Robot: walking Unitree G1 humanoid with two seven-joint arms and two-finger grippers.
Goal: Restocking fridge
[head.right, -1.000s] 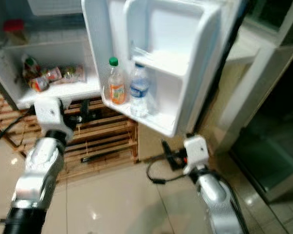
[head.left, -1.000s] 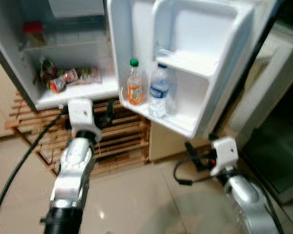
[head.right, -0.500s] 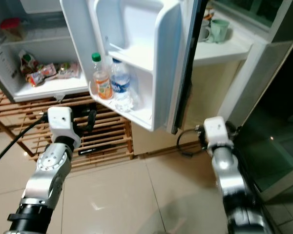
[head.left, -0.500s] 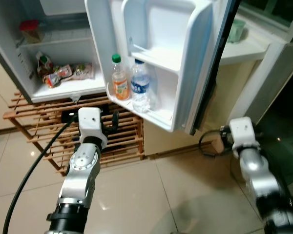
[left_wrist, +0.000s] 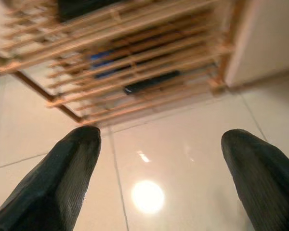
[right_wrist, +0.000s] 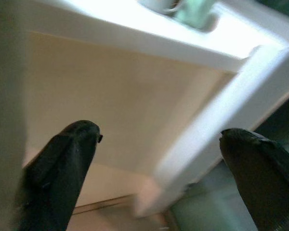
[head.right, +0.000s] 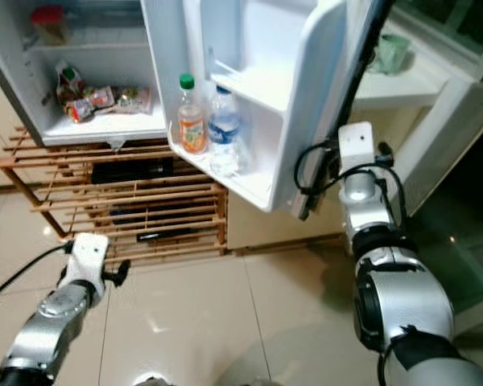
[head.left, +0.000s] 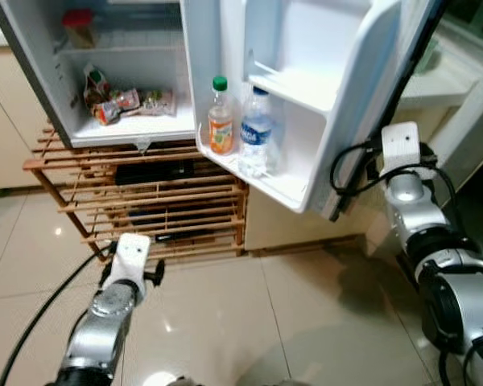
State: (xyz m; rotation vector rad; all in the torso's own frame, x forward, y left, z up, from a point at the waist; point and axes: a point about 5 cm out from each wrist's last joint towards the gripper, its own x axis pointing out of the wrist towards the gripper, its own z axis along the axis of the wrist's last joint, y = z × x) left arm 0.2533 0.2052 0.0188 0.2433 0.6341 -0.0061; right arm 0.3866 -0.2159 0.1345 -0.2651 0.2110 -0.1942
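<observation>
orange bottle (head.left: 220,117) upright, cap up, door shelf (head.left: 262,173)

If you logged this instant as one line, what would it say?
fridge door: open | orange drink bottle and water bottle: upright in door shelf | left gripper: open, low over floor | right gripper: open, beside door edge

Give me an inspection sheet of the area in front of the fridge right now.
Surface: glossy tiled floor.
Job's things: fridge door open; orange drink bottle and water bottle upright side by side in its lower door shelf; snack packets on the fridge's bottom shelf.
Clutter: wooden slatted rack under the fridge, dark items on it.
Grippers: left gripper low over the floor, jaws open, empty; right gripper raised beside the door's outer edge, jaws open, empty.
Cables: black cable along the left arm.
Surroundings: green mug on a white counter.
</observation>
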